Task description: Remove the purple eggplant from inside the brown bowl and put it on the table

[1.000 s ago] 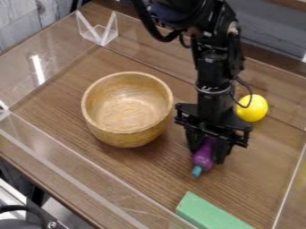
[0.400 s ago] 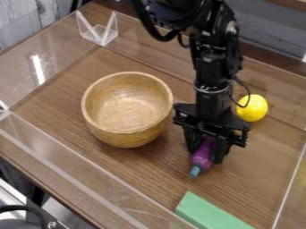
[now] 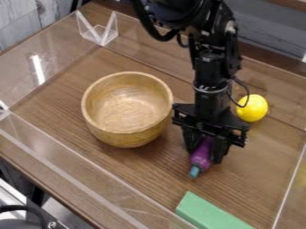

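now gripper (image 3: 207, 148) round purple eggplant (image 3: 202, 159) (tabletop)

The purple eggplant (image 3: 202, 157) is small, glossy and elongated, standing nearly upright with its bluish-green stem tip down at the table (image 3: 107, 165), just to the right of the brown bowl (image 3: 128, 109). That bowl is round, light-brown wood with thick walls and visible grain, sitting upright and holding nothing. The table beneath both is dark brown wood-grain.
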Tool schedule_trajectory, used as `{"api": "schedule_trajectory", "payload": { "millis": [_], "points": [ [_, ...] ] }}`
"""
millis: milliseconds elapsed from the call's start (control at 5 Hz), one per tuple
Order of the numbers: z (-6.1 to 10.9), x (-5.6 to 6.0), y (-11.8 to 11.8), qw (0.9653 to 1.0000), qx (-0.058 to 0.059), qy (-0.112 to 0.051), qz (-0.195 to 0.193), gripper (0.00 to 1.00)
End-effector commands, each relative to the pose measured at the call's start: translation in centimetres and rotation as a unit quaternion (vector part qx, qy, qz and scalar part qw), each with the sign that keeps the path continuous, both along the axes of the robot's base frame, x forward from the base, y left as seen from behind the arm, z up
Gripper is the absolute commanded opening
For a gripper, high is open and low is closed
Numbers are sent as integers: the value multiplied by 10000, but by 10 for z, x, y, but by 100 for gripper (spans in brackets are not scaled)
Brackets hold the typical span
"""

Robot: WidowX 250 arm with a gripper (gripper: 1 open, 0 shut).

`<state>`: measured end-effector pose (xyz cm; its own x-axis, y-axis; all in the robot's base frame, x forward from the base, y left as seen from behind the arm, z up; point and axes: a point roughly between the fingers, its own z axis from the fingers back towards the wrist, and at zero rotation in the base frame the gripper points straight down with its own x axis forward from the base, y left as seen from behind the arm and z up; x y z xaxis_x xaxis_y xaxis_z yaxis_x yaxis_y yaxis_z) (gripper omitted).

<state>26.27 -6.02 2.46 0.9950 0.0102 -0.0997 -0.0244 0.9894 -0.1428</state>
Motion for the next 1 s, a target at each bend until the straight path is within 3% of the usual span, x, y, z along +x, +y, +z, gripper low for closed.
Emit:
{"api": "schedule_trajectory", "payload": {
  "millis": [0, 800],
  "points": [
    [11, 7, 3, 9998, -31, -194, 75, 0],
    [13, 6, 4, 9998, -54, -139, 125, 0]
  ]
}}
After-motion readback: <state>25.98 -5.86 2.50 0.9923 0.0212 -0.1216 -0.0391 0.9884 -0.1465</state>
